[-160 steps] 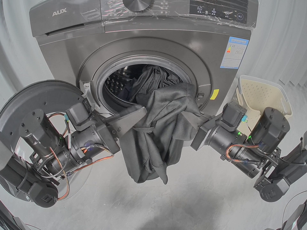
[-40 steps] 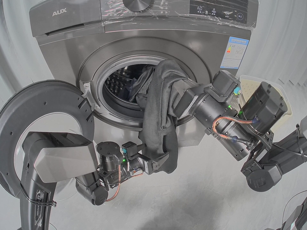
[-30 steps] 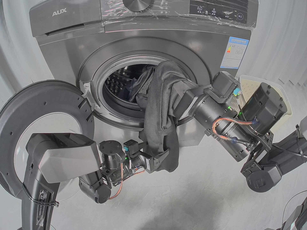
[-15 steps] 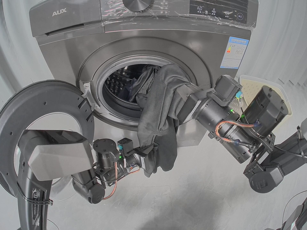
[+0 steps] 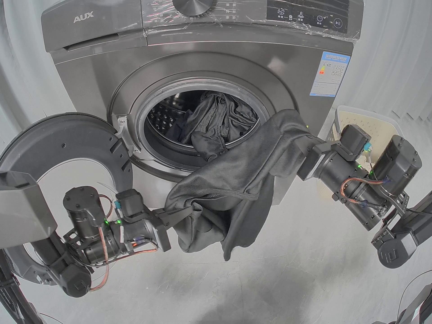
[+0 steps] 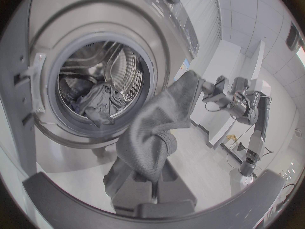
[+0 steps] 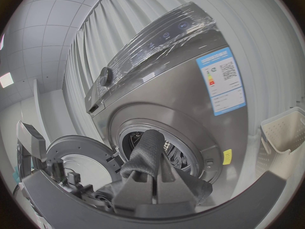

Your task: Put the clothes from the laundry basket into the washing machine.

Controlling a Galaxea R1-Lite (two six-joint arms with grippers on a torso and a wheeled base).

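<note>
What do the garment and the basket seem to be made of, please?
The garment looks like dark grey knit fabric, matte: it drapes and bunches softly. The basket is probably cream plastic, smooth: rigid wall with rows of small holes.

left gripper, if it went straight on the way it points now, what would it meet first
The dark garment it grips, bunched right ahead of the left gripper; beyond that probably the front of the washing machine, depth unclear.
</note>
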